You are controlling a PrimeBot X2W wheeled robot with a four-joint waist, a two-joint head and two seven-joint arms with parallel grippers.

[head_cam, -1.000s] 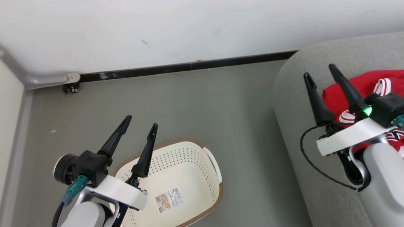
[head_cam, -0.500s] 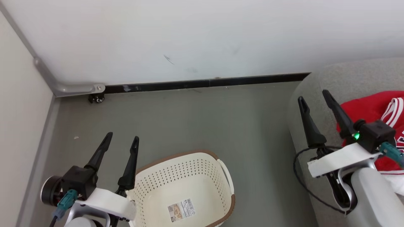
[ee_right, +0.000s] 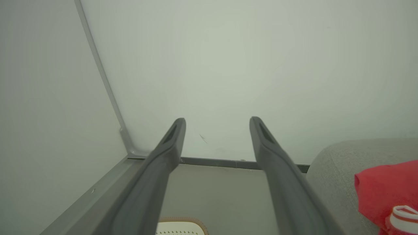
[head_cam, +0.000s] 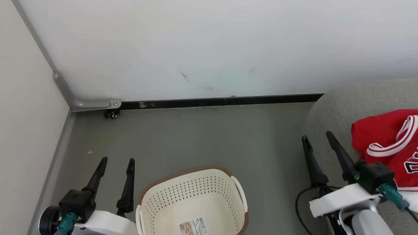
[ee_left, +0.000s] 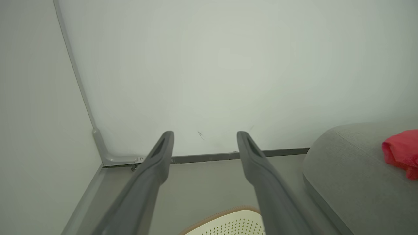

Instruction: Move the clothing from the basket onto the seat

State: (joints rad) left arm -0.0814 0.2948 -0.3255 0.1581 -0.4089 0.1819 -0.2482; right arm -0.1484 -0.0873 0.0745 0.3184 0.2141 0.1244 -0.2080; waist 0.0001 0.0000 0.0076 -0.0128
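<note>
The red clothing point(head_cam: 388, 143) with white striped trim lies on the grey seat point(head_cam: 339, 107) at the right; it also shows as the clothing point(ee_left: 401, 151) in the left wrist view and the clothing point(ee_right: 382, 192) in the right wrist view. The cream basket point(head_cam: 192, 195) with a brown rim stands on the floor at bottom centre, holding nothing but a barcode sticker point(head_cam: 194, 226). My left gripper point(head_cam: 116, 160) is open, left of the basket. My right gripper point(head_cam: 317, 137) is open, over the seat's left edge, left of the clothing. Both grippers hold nothing.
A white wall with a black skirting strip point(head_cam: 215, 101) runs across the back. A metal corner bracket with a small caster point(head_cam: 112, 114) sits at the left corner. Grey floor point(head_cam: 202, 137) spreads between basket, wall and seat.
The camera has tilted up, so the whole picture slid down. Both grippers sit lower in the head view and stay open. The right gripper still stands by the clothing's left edge.
</note>
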